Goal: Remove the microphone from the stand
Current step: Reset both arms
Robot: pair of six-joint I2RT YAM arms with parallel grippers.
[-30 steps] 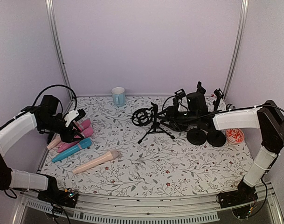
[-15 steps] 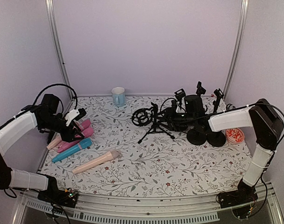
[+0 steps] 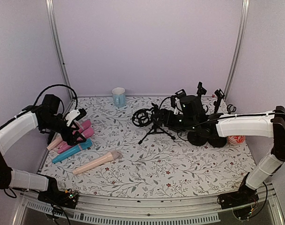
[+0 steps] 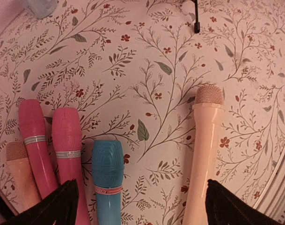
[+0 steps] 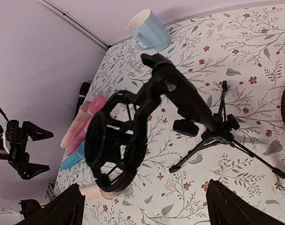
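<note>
A black tripod stand (image 3: 156, 127) with a ring-shaped shock mount (image 3: 142, 117) stands mid-table. In the right wrist view the stand (image 5: 217, 131) leans beside its shock mount (image 5: 116, 145), and I see only table through the ring. My right gripper (image 5: 144, 208) is open, just right of the stand (image 3: 172, 118). Several microphones lie at the left: two pink ones (image 4: 66, 150), a blue one (image 4: 107, 178), a beige microphone (image 4: 203, 150) and a small peach one (image 4: 18, 173). My left gripper (image 4: 142, 208) hangs open above them (image 3: 79, 126), holding nothing.
A light blue cup (image 3: 118, 96) stands at the back wall. Several round-base stands (image 3: 197, 137) with black gear crowd the right rear. A red patterned bowl (image 3: 236, 138) sits behind the right forearm. Metal frame posts flank the table.
My right arm's elbow has swung outward and lower, stretching the forearm along the table's right side, while its gripper stays by the stand. The left arm has hardly moved.
</note>
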